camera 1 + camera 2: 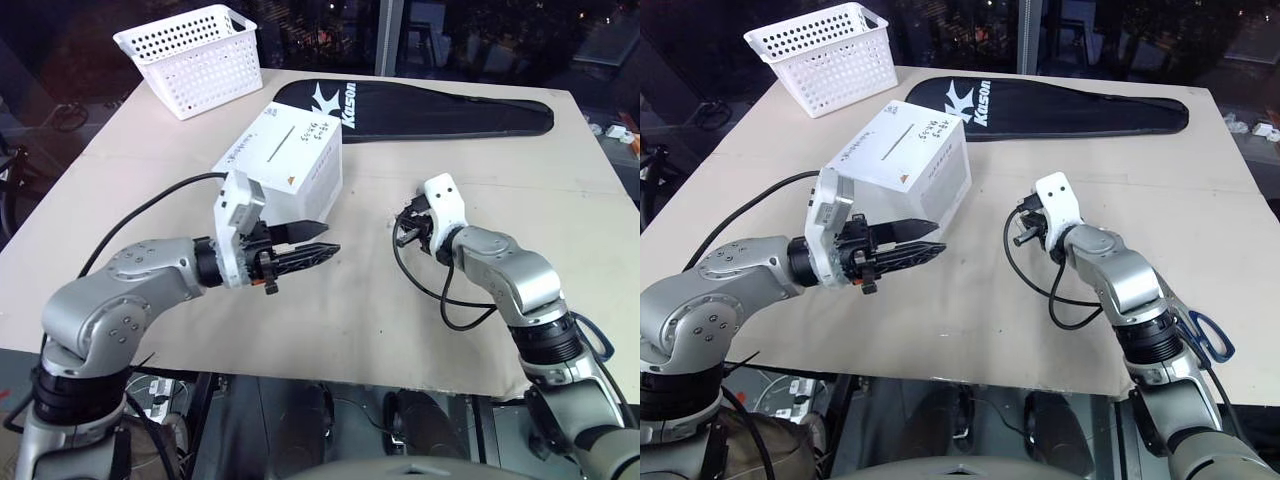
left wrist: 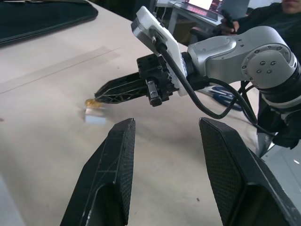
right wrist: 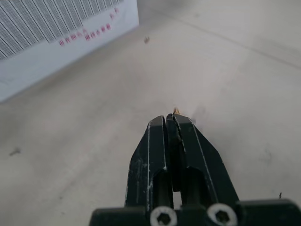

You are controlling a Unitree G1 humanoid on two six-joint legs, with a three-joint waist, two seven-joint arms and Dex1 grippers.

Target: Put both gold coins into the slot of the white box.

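Right pincer clenched, tips low on the tabletop with a gold coin at the very tips, just beside a small clear plastic holder; in the right wrist view a sliver of gold peeks past the shut tips, possibly nipped by its edge, though that is hard to confirm. Left pincer released, holding nothing, hovering in front of the white box, whose slot faces up. Coin looks thin, stiff, light and slick: best taken across its rim, and likely to skid or flip if pinched off-centre.
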